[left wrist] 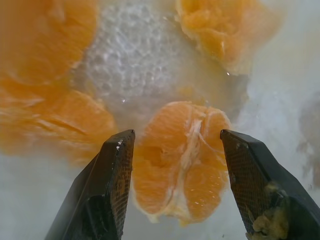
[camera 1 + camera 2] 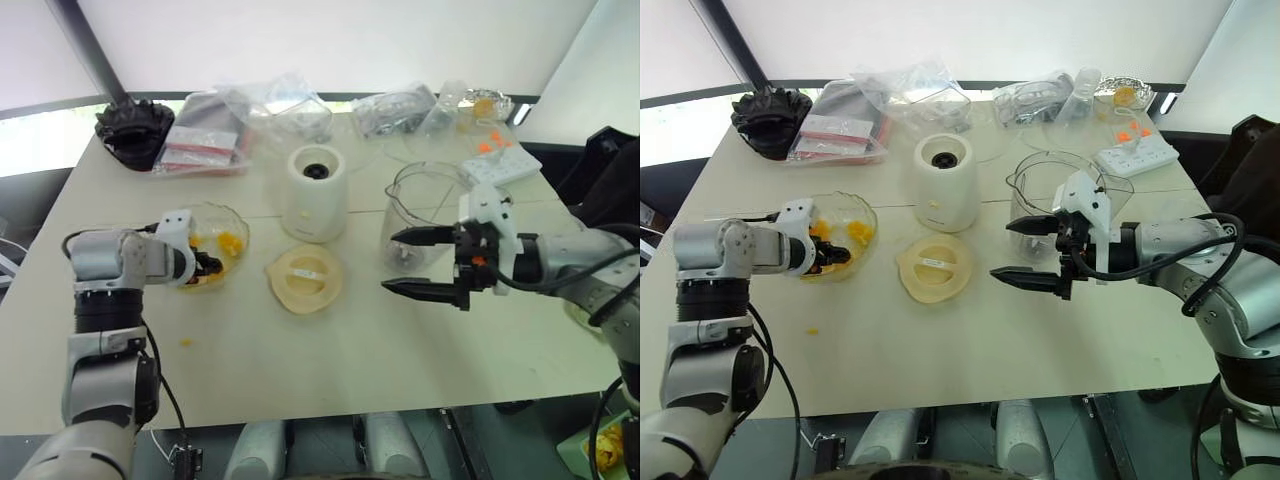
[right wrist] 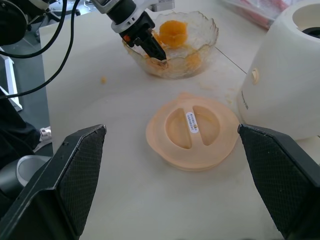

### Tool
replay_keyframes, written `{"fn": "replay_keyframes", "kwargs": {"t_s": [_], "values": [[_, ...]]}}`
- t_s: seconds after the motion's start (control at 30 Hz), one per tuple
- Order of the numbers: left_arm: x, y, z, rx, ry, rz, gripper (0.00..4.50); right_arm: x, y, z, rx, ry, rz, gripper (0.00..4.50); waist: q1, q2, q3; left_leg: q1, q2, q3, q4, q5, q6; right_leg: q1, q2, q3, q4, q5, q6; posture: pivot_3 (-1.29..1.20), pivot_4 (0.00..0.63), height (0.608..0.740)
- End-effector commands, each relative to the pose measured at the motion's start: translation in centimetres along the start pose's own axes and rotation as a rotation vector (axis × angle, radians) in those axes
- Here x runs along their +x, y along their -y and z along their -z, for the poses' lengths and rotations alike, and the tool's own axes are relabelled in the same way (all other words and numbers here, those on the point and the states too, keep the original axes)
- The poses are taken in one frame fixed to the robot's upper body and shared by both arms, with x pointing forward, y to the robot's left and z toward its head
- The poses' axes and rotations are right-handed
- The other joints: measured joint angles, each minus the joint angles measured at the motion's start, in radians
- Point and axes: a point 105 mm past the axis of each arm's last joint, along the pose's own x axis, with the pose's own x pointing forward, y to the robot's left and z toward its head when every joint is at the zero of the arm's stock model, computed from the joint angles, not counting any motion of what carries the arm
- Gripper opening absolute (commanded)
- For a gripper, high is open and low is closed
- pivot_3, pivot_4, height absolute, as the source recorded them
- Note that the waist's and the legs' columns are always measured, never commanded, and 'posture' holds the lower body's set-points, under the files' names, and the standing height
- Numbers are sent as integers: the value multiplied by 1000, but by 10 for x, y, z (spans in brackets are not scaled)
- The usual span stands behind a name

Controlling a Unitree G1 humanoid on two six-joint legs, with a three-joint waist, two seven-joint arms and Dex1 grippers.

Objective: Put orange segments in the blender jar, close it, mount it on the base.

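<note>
Left wrist view: open jaws straddle an orange segment (image 1: 182, 160) inside the glass bowl (image 2: 232, 222).

From the head camera, the left gripper (image 2: 205, 266) dips steeply down into the wavy-edged bowl at the tabletop's (image 2: 330, 370) left side, its forearm bent across in front of the robot; its jaws stand partly open on either side of the segment, not closed on it. More orange segments lie around it in the bowl. The right gripper (image 2: 420, 262) hangs level above the tabletop, pointing left, jaws spread wide and holding nothing, just in front of the clear blender jar (image 2: 425, 210). The cream-white base (image 2: 315, 193) stands left of the jar, near the middle of the tabletop, and the flat cream-yellow lid (image 2: 304, 279) lies in front of it.
</note>
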Motion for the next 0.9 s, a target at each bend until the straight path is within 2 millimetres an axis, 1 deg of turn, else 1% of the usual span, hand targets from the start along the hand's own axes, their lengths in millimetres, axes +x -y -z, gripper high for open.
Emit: {"fn": "replay_keyframes", "kwargs": {"t_s": [0.03, 0.17, 0.33, 0.57, 0.63, 0.7, 0.9], "values": [[0, 1, -12, 3, -7, 6, 2834, 2, -2, -10, -60, 30, -3, 4409, 1, 0, 0, 0, 0, 0, 0, 0, 0, 0, 0, 0, 0, 0, 0, 0, 150, 740], [3, 0, -16, -9, -17, 11, 2834, 3, -2, -10, -68, 33, 0, 4409, 1, 0, 0, 0, 0, 0, 0, 0, -1, 0, 0, 0, 0, 1, 1, 0, 150, 740], [5, -4, -18, -14, -41, -1, 2834, 4, -1, -9, -78, 38, 12, 4409, 0, 0, 0, -1, -1, 0, 0, 0, -1, 0, 0, 0, 0, 1, 1, 0, 150, 740], [6, -4, -17, -3, -55, 5, 2834, 5, -1, -9, -83, 43, 27, 4409, 1, 0, 0, -1, 0, 0, 0, 0, -1, -1, -1, 0, 1, 1, 1, 0, 150, 740], [6, -4, -17, 0, -53, 13, 2317, 5, -1, -8, -84, 44, 29, 4500, 1, 0, 0, -1, 0, 0, 0, 0, -1, -1, -1, 0, 1, 1, 1, 0, 150, 740], [5, -4, -16, 7, -56, 13, 1658, 6, -1, -8, -85, 44, 31, 4500, 1, 0, 0, -1, 0, 0, 0, 0, -1, -1, -1, 0, 1, 1, 1, 0, 150, 740], [4, -4, -15, 9, -54, 18, 1658, 6, 1, -8, -86, 44, 32, 4500, 1, 0, 0, -1, 0, 0, 0, 0, -1, -1, -1, 0, 1, 1, 1, 0, 150, 740]]}}
